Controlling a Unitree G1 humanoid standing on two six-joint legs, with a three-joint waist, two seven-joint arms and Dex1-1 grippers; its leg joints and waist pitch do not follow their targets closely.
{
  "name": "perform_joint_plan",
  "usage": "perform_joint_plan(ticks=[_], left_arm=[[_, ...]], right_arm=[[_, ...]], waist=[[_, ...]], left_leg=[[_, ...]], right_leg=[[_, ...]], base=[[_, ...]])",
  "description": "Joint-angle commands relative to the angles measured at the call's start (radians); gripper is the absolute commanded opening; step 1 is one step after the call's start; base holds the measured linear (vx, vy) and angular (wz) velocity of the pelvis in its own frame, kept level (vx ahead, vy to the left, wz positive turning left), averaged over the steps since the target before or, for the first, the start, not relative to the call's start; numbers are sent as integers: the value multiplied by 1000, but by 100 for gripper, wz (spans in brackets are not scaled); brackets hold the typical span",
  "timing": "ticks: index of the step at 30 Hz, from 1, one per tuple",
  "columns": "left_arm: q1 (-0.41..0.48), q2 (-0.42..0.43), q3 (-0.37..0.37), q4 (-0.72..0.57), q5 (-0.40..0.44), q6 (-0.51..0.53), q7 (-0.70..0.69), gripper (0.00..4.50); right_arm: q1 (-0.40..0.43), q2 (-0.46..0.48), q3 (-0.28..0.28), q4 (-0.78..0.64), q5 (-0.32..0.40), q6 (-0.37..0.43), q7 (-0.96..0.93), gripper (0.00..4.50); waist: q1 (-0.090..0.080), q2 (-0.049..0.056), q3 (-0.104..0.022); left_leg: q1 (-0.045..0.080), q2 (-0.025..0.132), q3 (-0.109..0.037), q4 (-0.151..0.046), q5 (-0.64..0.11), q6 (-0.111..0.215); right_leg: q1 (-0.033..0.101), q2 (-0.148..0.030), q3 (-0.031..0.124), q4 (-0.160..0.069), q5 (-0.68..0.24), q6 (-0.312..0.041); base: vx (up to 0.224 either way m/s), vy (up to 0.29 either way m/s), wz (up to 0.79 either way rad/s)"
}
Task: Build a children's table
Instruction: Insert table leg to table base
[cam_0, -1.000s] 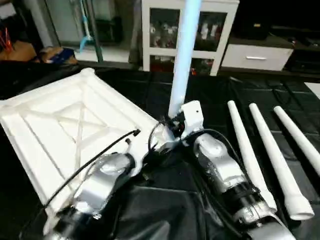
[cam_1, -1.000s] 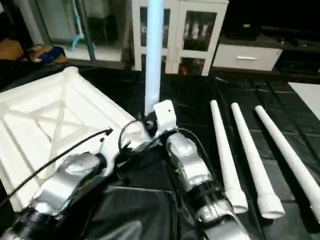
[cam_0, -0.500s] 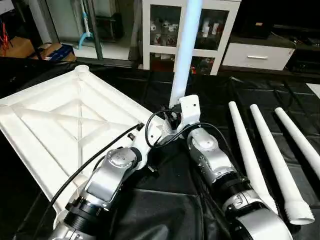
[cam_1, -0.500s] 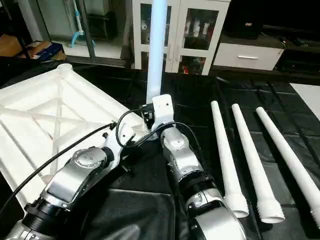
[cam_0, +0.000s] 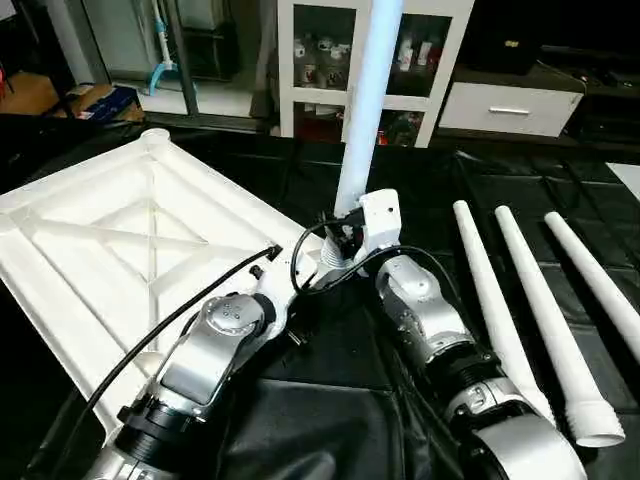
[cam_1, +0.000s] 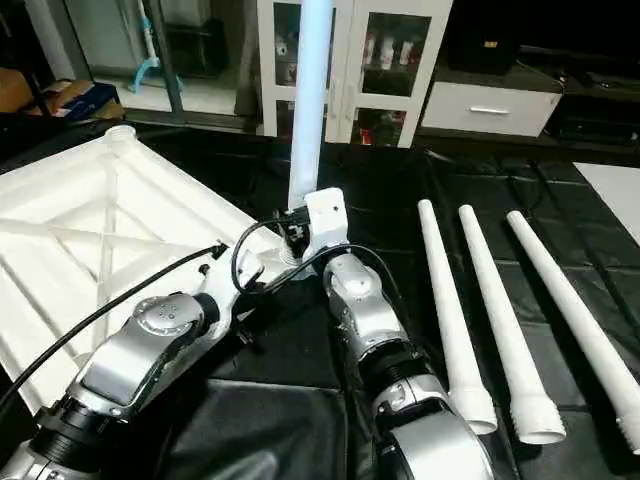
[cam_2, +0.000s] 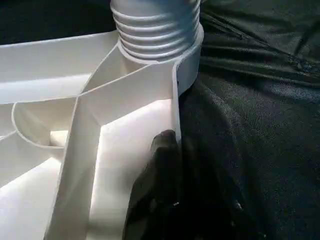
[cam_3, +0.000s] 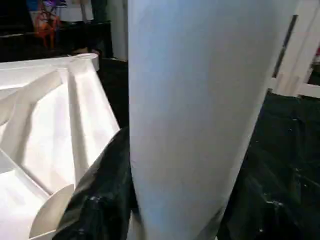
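The table top (cam_0: 120, 240) lies ribs-up on the black cloth (cam_0: 420, 190), my left gripper (cam_2: 165, 165) pinched shut on its near rim. My right gripper (cam_3: 125, 165) clasps the upright leg (cam_0: 365, 110) whose threads sit in the corner socket (cam_2: 187, 65); I judge more turning is needed. Three spare legs (cam_0: 520, 300) lie alongside; beyond, a cabinet (cam_0: 310, 60).

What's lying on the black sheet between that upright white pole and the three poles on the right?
Nothing: between the upright leg and the three loose legs, the black sheet is bare, per the right eye view.
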Motion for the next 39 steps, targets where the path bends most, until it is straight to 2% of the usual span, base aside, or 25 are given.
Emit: perform_joint_plan(ticks=[1,3,5,8,12,15,16,18,22,26,30,32,33,39], left_arm=[[18,30,15,-10,9,15,-11,0],[19,34,14,-12,8,14,-15,0],[21,40,13,-17,5,12,-21,0],[23,46,12,-22,4,10,-26,0],[35,70,4,-36,-4,-2,-49,0],[47,86,1,-50,-11,-4,-68,0],[47,86,1,-51,-11,-4,-68,0],[51,93,1,-54,-11,-6,-74,0],[64,108,3,-65,-17,-11,-86,0],[78,124,2,-78,-28,-31,-112,0],[85,135,-4,-86,-37,-44,-136,0],[96,151,-13,-100,-46,-53,-163,0],[101,159,-19,-107,-48,-61,-173,0],[128,197,-37,-152,-76,-86,-247,0]], right_arm=[[39,-41,-39,76,-1,48,-6,275],[38,-43,-42,65,3,50,15,297],[38,-48,-46,46,9,54,37,308],[38,-55,-46,34,8,57,50,333],[41,-70,-61,-7,29,71,106,343],[60,-90,-63,-79,53,96,182,343],[60,-90,-63,-80,53,97,183,374],[70,-104,-63,-113,64,111,215,374],[104,-149,-58,-198,97,157,314,421],[147,-198,-38,-294,107,207,407,444],[170,-225,-25,-339,115,226,458,444],[199,-261,-5,-394,122,251,518,444],[210,-272,0,-415,122,261,535,444],[241,-327,23,-486,123,305,626,444]], waist=[[2,13,-37],[8,13,-45],[9,14,-45],[15,15,-48],[20,14,-46],[24,14,-46],[27,14,-46],[30,13,-46],[31,12,-46],[32,11,-47],[32,10,-46],[34,14,-44],[35,12,-44],[35,11,-43]], left_leg=[[9,84,-36,-96,-343,-28],[3,85,-32,-89,-236,-4],[3,84,-28,-84,-170,23],[5,85,-24,-77,-95,59],[6,87,-23,-77,-118,63],[8,89,-22,-76,-111,61],[9,88,-21,-75,-100,63],[9,87,-21,-74,-88,66],[9,87,-21,-73,-98,69],[8,85,-21,-69,-77,82],[7,86,-21,-70,-97,78],[10,86,-22,-71,-131,66],[9,87,-24,-71,-131,65],[9,86,-23,-69,-143,64]], right_leg=[[17,-88,53,-69,-259,-185],[30,-88,52,-54,-115,-218],[33,-86,50,-45,-34,-244],[39,-88,47,-37,38,-272],[40,-90,48,-40,-6,-274],[39,-86,48,-38,-3,-270],[40,-87,48,-36,6,-272],[41,-86,48,-36,13,-271],[43,-86,47,-37,-1,-270],[44,-85,47,-36,13,-271],[43,-86,46,-37,-14,-273],[41,-84,46,-42,-55,-264],[43,-83,46,-41,-54,-256],[39,-84,47,-42,-78,-263]], base=[[0,0,0],[0,0,0],[0,0,0],[0,0,0],[0,0,0],[0,0,0],[0,0,0],[0,0,0],[0,0,0],[0,0,0],[0,0,0],[0,0,0],[0,0,0],[0,0,0]])
